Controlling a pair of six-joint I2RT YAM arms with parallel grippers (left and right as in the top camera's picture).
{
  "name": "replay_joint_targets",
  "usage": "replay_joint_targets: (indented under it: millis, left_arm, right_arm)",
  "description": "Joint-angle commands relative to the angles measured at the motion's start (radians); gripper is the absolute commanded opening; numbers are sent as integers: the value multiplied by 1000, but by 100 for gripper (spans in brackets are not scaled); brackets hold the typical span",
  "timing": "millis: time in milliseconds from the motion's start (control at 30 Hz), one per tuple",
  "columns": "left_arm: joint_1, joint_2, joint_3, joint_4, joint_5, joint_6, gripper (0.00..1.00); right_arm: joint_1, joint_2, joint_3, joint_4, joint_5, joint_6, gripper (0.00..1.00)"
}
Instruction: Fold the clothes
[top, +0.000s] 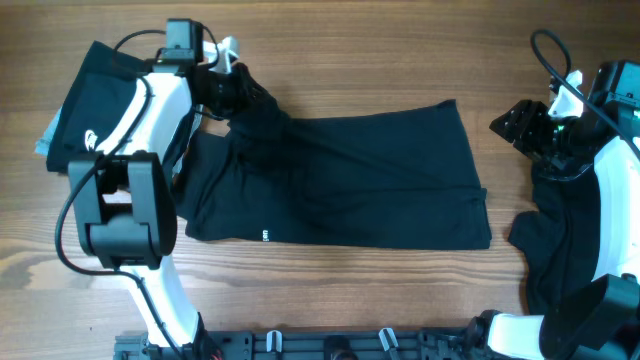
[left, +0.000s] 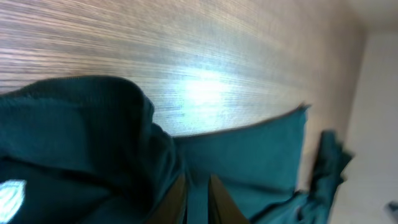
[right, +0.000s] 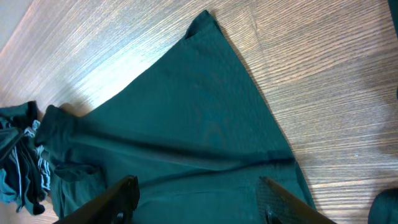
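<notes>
A black shirt (top: 350, 180) lies spread across the middle of the table, its upper left part pulled up into a bunch. My left gripper (top: 232, 88) is just opening, empty, above that bunched cloth at the far left; in the left wrist view the fabric (left: 249, 155) lies beyond the slightly parted fingers (left: 198, 198). My right gripper (top: 515, 122) is open and empty, hovering past the shirt's right edge. The right wrist view shows the shirt (right: 199, 130) ahead of the spread fingers (right: 198, 196). A second black garment (top: 555, 235) lies under the right arm.
A folded dark garment with a small white logo (top: 90, 105) lies at the far left under the left arm. Bare wood table (top: 400, 50) shows behind the shirt and in front of it. A black rail (top: 330, 345) runs along the front edge.
</notes>
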Motion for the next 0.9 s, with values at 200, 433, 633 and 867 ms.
replay_joint_targets:
  millis: [200, 433, 633, 867]
  left_arm:
    - [60, -49, 16, 82, 47, 28, 13]
    - [-47, -173, 16, -255, -481, 316, 13]
    - [-228, -178, -46, -295, -808, 300, 24]
    - [-261, -164, -169, -50, -1023, 206, 43]
  right_arm:
    - [3, 11, 8, -7, -1, 4, 65]
    - [3, 11, 8, 0, -1, 5, 65]
    - [3, 11, 8, 3, 0, 3, 66]
    - [3, 11, 8, 4, -1, 4, 66]
